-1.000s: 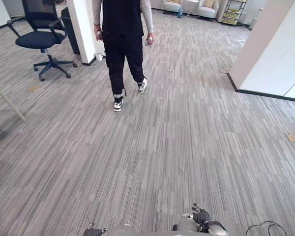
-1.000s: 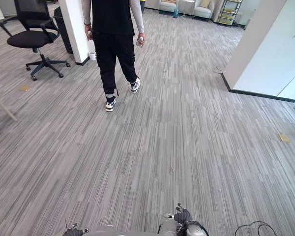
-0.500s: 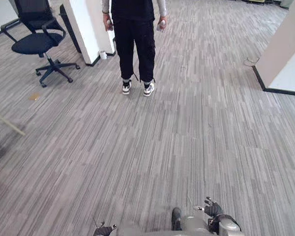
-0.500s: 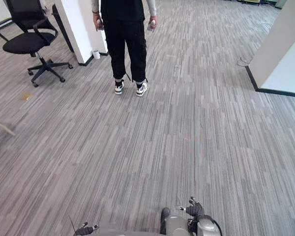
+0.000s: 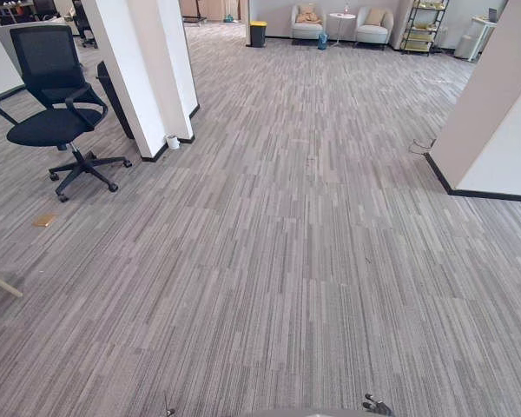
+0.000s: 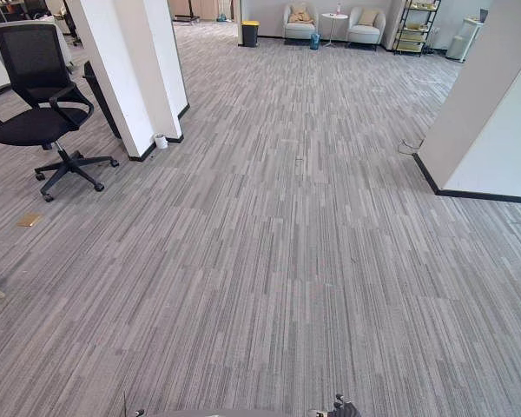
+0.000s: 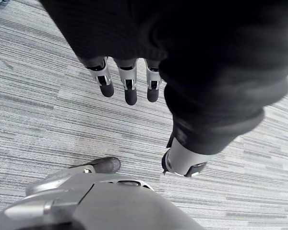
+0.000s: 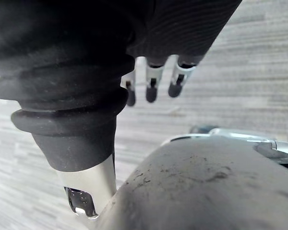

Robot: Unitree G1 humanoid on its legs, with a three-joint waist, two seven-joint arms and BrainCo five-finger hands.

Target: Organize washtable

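Plainly I'm between places, not yet sorting: my left hand (image 7: 129, 91) and right hand (image 8: 152, 89) hang slack, holding nothing, above the carpet floor (image 5: 286, 261). Where the washtable stands I cannot tell; finding it comes next.

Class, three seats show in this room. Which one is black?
The wheeled office chair beside the white pillar; the two armchairs at the far wall are pale.
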